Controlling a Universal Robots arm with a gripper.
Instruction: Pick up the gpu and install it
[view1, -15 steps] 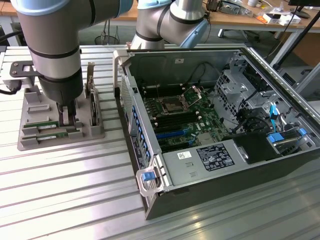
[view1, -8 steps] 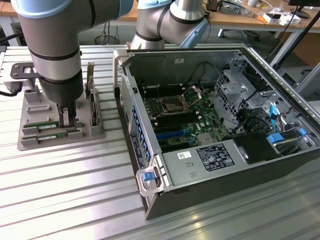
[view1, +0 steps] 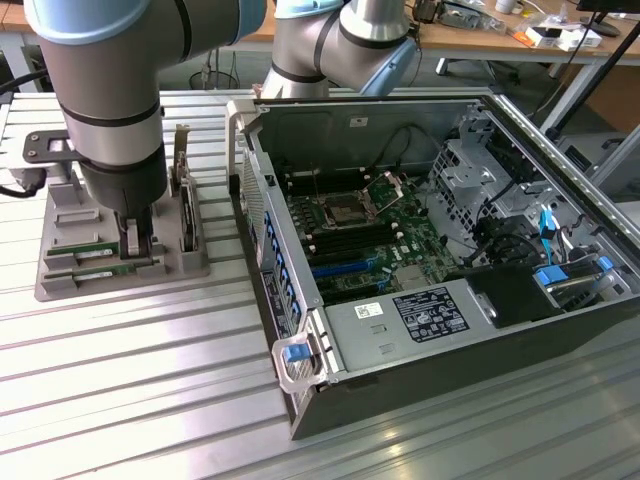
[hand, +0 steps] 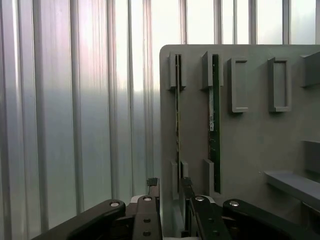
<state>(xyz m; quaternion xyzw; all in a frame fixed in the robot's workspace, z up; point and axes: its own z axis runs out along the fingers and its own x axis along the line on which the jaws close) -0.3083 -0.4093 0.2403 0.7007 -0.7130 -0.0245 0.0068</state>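
One memory module (hand: 177, 115) is a thin green stick standing on edge in a slot of the grey holder (hand: 250, 150). My gripper (hand: 170, 186) is open, one finger on each side of the stick's near end, and no contact shows. A second green stick (hand: 214, 120) with a white label sits in the neighbouring slot. In the exterior view my gripper (view1: 135, 247) reaches down into the grey holder (view1: 60, 285) at that view's left, beside green sticks (view1: 88, 253).
An upright dark card with a metal bracket (view1: 185, 205) stands in the holder just beside the gripper. The open computer case (view1: 300, 330) with its motherboard (view1: 360, 235) lies to the exterior view's right. Ribbed metal table (view1: 140, 390) lies all around.
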